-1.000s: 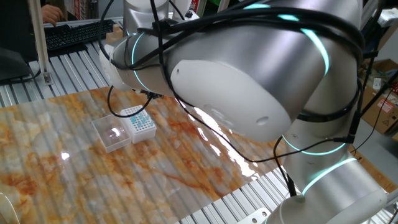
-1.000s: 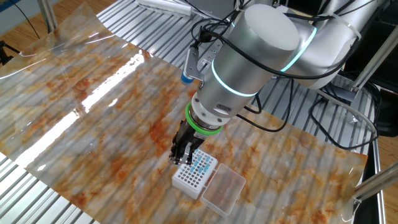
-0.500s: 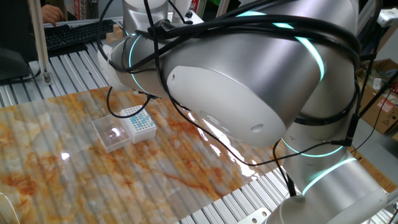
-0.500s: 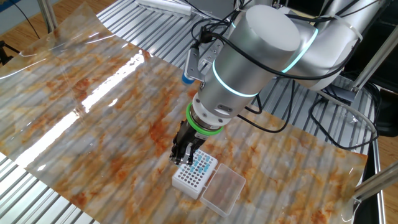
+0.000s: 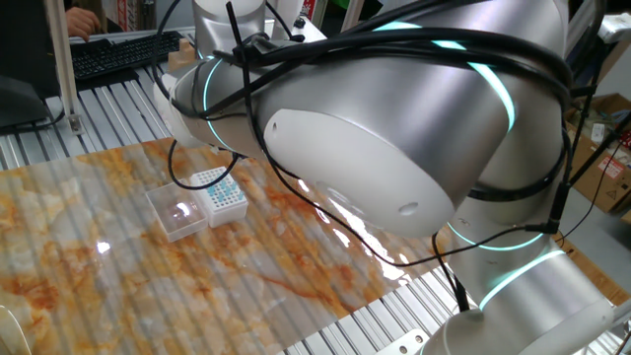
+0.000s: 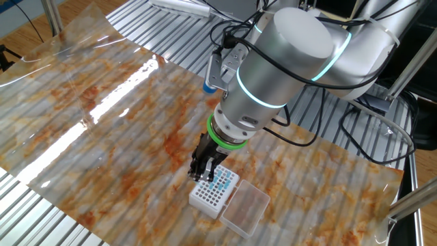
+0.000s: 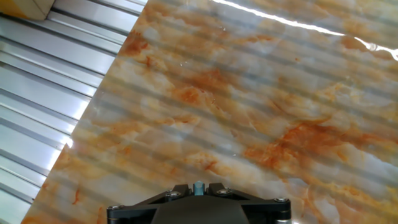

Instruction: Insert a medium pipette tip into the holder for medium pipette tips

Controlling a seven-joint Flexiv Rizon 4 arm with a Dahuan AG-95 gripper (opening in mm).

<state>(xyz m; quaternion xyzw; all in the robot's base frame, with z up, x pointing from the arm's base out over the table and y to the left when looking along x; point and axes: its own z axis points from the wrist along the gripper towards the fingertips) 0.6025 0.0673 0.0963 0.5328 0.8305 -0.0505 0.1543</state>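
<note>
The holder for medium pipette tips (image 6: 213, 191) is a small white box with a teal-dotted grid top. Its clear lid (image 6: 244, 208) lies open beside it. It also shows in one fixed view (image 5: 219, 192), with the lid (image 5: 175, 213) to its left. My gripper (image 6: 204, 169) hangs just above the holder's near-left edge with its dark fingers close together. In the hand view the gripper (image 7: 198, 186) is shut on a small teal-blue pipette tip (image 7: 198, 188). The holder is out of the hand view. In one fixed view the arm hides the gripper.
A marble-patterned sheet (image 6: 102, 102) covers the slatted metal table (image 6: 41, 205). A keyboard (image 5: 118, 54) and a metal post (image 5: 65, 69) stand at the back left. The arm's large body (image 5: 394, 128) and its cables block much of one fixed view.
The arm has shifted slightly to the right above the holder. The holder and lid have not moved.
</note>
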